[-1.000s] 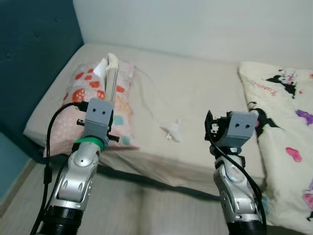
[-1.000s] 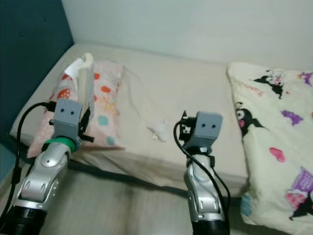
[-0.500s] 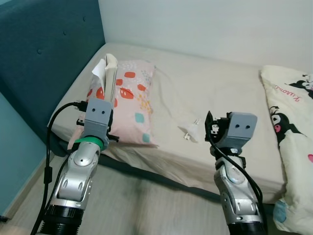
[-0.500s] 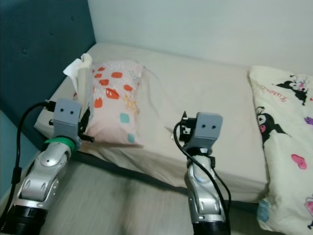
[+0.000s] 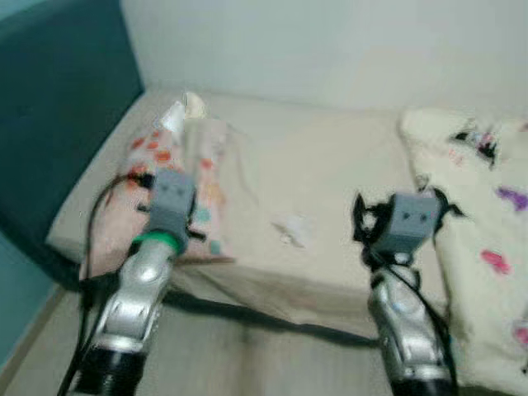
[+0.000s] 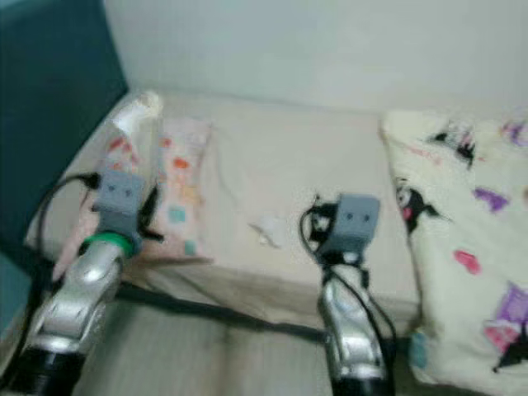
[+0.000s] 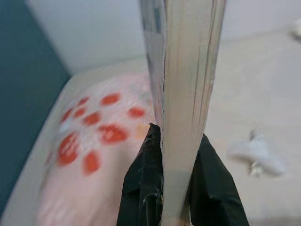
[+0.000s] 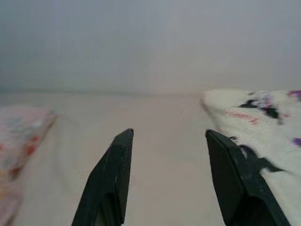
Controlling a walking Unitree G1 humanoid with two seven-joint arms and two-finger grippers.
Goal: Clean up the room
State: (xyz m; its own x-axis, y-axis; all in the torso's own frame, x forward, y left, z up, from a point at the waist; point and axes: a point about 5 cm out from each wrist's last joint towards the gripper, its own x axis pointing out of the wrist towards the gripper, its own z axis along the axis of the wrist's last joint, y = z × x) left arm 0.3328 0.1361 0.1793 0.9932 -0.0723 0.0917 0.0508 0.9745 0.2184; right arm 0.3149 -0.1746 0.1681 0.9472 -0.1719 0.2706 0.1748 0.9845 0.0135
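Note:
My left gripper (image 7: 178,141) is shut on a thin cream-paged book (image 7: 188,94), held upright on its edge. In the head views the book (image 5: 193,132) rises in front of a pink pillow with red and teal spots (image 5: 148,157) at the left end of the bed. My right gripper (image 8: 169,136) is open and holds nothing, raised over the near edge of the beige mattress (image 5: 330,165). A small white crumpled piece lies on the sheet between the two arms.
A cream blanket with cartoon prints (image 5: 478,165) covers the right of the bed. A dark teal headboard (image 5: 58,107) stands at the left, a white wall behind. Wood-look floor (image 5: 247,363) runs along the bed's near edge. The head views are blurred.
The whole picture has swung back to the right and blurred, so the camera moved. Both arms keep the same pose, and the book stays in the left gripper.

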